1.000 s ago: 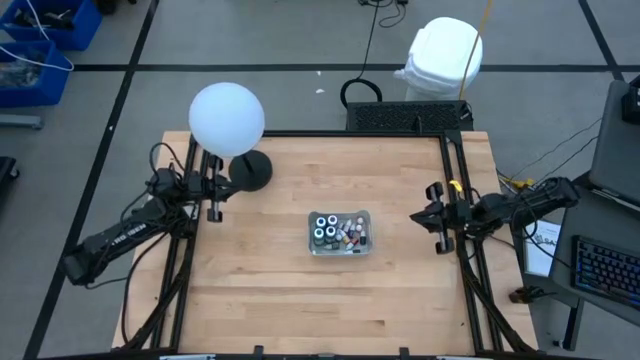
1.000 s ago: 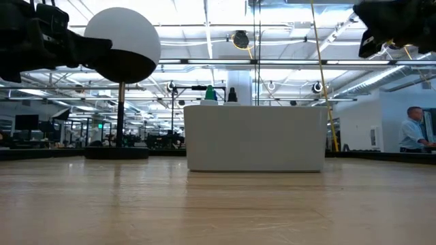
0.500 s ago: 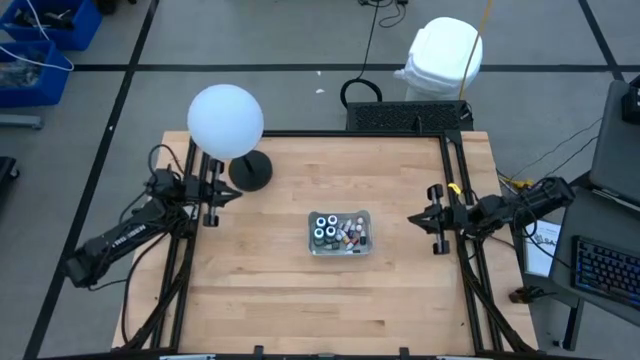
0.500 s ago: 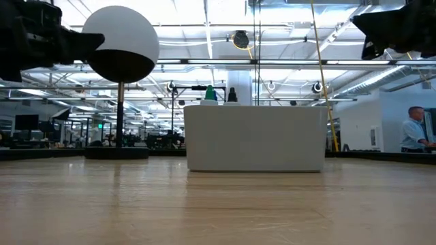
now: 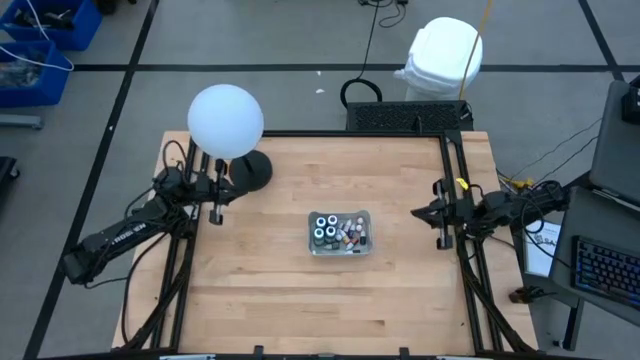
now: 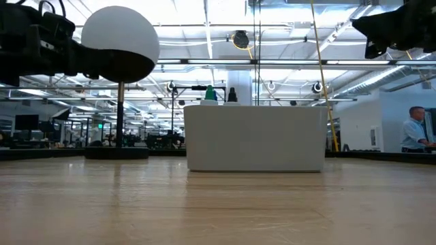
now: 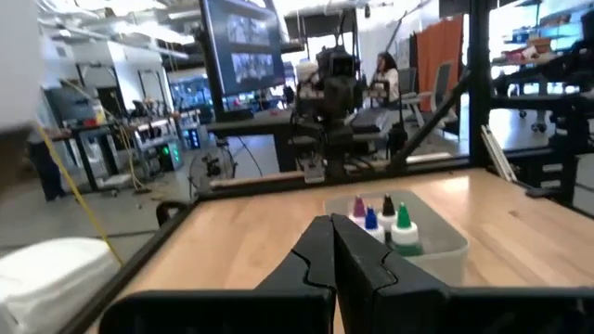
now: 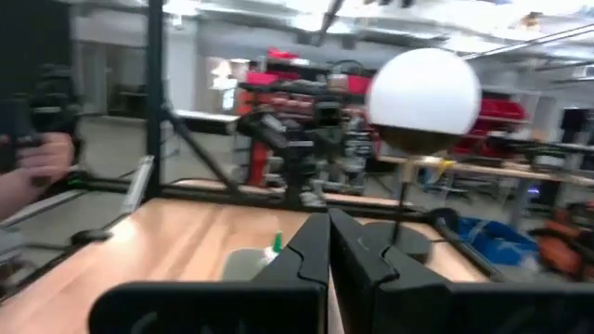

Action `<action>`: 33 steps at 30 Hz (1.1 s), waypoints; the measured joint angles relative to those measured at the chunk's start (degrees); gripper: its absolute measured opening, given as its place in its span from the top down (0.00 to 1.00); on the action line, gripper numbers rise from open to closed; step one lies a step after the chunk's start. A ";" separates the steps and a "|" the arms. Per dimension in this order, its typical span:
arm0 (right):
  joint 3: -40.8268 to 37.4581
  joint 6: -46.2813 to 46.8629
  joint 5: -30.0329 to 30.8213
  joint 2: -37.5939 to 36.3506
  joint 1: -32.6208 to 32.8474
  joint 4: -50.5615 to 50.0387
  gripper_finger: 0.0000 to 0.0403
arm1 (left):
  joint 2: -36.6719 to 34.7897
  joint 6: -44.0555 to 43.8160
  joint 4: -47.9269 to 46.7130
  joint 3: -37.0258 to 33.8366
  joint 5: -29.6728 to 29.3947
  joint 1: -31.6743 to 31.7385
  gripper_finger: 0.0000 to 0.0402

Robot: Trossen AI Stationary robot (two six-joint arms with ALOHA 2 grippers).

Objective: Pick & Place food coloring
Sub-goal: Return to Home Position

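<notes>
no text, label, brand or number can be read in any of the views. the left arm (image 5: 120,235) carries a strip of pale lettering along its link in the high view, too small to make out, and the screen (image 7: 244,48) behind the table in the left wrist view shows only blurred shapes. the food coloring bottles (image 7: 385,221) in the bin (image 7: 444,249) bear no legible label.
</notes>
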 joint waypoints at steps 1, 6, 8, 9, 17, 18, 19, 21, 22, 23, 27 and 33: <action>-0.01 -0.34 -1.44 0.03 0.00 -0.61 1.00 | 0.01 0.48 -0.77 -0.01 -0.72 -0.74 1.00; -2.19 -1.68 -6.48 0.02 -0.02 -2.18 1.00 | 0.01 3.03 -1.83 -0.01 -4.08 -4.78 1.00; -3.19 -2.56 -8.14 -0.03 -0.02 -1.85 1.00 | 0.01 3.96 -2.30 -0.01 -5.09 -6.41 1.00; -3.84 -2.73 -8.76 -0.03 -0.02 -1.22 1.00 | 0.01 4.38 -2.55 -0.01 -5.50 -7.19 1.00; -8.63 -0.35 -3.00 0.26 -2.02 3.21 1.00 | -0.01 6.87 -5.27 -0.01 -12.32 -11.61 1.00; -8.63 0.02 -2.04 0.26 -2.51 3.20 1.00 | 0.01 7.78 -6.52 -0.01 -12.80 -11.87 1.00; -8.63 0.27 -1.14 0.19 -3.06 3.29 1.00 | 0.01 8.58 -7.66 -0.01 -13.43 -12.10 1.00; -8.68 0.43 -0.46 0.16 -4.48 3.72 1.00 | -0.01 10.45 -10.02 -0.01 -13.79 -12.46 1.00; -8.70 0.61 -0.40 0.21 -5.28 3.27 1.00 | 0.01 11.31 -11.29 -0.01 -13.89 -12.62 1.00; -8.70 0.94 -0.45 0.21 -6.14 3.13 1.00 | 0.01 12.14 -12.15 -0.01 -13.79 -12.71 1.00; -8.74 1.50 -0.99 0.21 -9.37 3.09 1.00 | 0.01 12.82 -12.21 -0.01 -13.44 -13.32 1.00; -8.80 1.55 -1.15 0.21 -11.99 2.69 1.00 | 0.01 9.92 -7.41 -0.01 -13.43 -15.42 1.00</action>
